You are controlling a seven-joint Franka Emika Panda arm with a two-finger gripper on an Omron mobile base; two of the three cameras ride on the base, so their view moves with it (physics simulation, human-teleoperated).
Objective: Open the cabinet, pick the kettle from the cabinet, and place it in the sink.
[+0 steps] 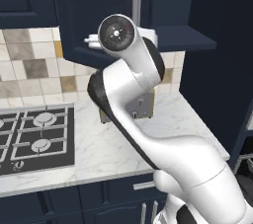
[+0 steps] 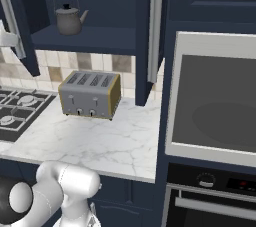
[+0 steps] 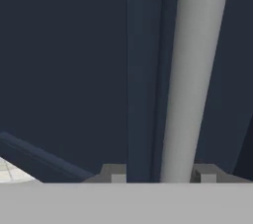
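Cabinet (image 2: pixel 100 1): dk navy wall unit, both doors swung open; left door (image 2: pixel 20 26) at far left of right base view, right door (image 2: pixel 145 36) edge-on w/ long silver bar handle (image 2: pixel 155 36).
Kettle (image 2: pixel 68 17): small grey metal, arched top handle, spout pointing right; upright on cabinet shelf (image 2: pixel 100 38), left part, inside the cabinet.
Claw (image 3: pixel 160 174): hand view shows two finger tips (image 3: pixel 112 172) either side of the left door's silver bar handle (image 3: pixel 190 80), bar passing between them; gripping or just straddling, can't tell.
Arm (image 1: pixel 143 119): white, reaches up to left door in left base view.
Toaster (image 2: pixel 90 93): silver 4-slot, on white marble tabletop (image 2: pixel 110 141), below shelf.
Hob (image 1: pixel 34 139): black gas, left on tabletop.
Oven (image 2: pixel 215 96): built-in, right of tabletop.
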